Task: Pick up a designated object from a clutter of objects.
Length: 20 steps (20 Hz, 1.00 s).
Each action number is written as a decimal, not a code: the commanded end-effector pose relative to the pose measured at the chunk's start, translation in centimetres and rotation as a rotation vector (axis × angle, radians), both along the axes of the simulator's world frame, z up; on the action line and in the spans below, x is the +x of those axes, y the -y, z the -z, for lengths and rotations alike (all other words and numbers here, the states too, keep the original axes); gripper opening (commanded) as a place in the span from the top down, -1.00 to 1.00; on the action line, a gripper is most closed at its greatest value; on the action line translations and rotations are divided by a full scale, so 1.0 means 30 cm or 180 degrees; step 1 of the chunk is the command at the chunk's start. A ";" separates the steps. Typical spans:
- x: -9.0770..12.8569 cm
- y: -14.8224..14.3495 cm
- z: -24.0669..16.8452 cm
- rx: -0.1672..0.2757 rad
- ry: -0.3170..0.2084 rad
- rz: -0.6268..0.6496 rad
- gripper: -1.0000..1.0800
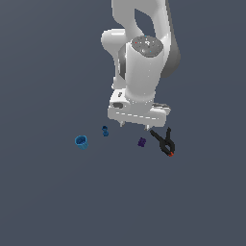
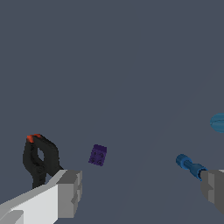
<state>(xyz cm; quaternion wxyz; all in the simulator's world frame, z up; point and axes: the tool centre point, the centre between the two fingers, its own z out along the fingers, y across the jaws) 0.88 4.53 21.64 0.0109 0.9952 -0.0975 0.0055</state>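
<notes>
The designated object is a tiny dark purple block (image 1: 141, 141) lying on the grey floor; the wrist view shows its studded face (image 2: 97, 155). My gripper (image 1: 134, 126) hangs above and slightly behind it, open and holding nothing. In the wrist view the two grey fingertips (image 2: 70, 192) stand wide apart, the purple block beyond them and nearer one finger. The clutter around it: a black red-tipped clamp (image 1: 165, 141) (image 2: 39, 159), a small dark blue piece (image 1: 105, 130) (image 2: 189, 166) and a light blue cup (image 1: 81, 141) (image 2: 217, 123).
The white arm (image 1: 141, 57) rises behind the items. The clamp lies just on the exterior view's right of the purple block, close to one fingertip. Plain grey floor surrounds the four items.
</notes>
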 end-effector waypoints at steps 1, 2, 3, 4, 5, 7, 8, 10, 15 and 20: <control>-0.009 -0.032 0.081 0.0011 0.0001 0.0148 -0.92; -0.014 -0.045 0.113 0.0016 0.0000 0.0207 -0.92; -0.020 -0.058 0.145 0.0020 0.0000 0.0265 -0.92; -0.026 -0.070 0.176 0.0025 -0.0001 0.0324 -0.92; -0.033 -0.082 0.207 0.0030 -0.0002 0.0382 -0.92; -0.048 -0.105 0.264 0.0039 -0.0003 0.0491 -0.92; -0.056 -0.115 0.289 0.0043 -0.0005 0.0540 -0.92; -0.072 -0.133 0.336 0.0051 -0.0007 0.0631 -0.92; -0.106 -0.166 0.422 0.0065 -0.0012 0.0806 -0.92; -0.128 -0.184 0.470 0.0074 -0.0016 0.0905 -0.92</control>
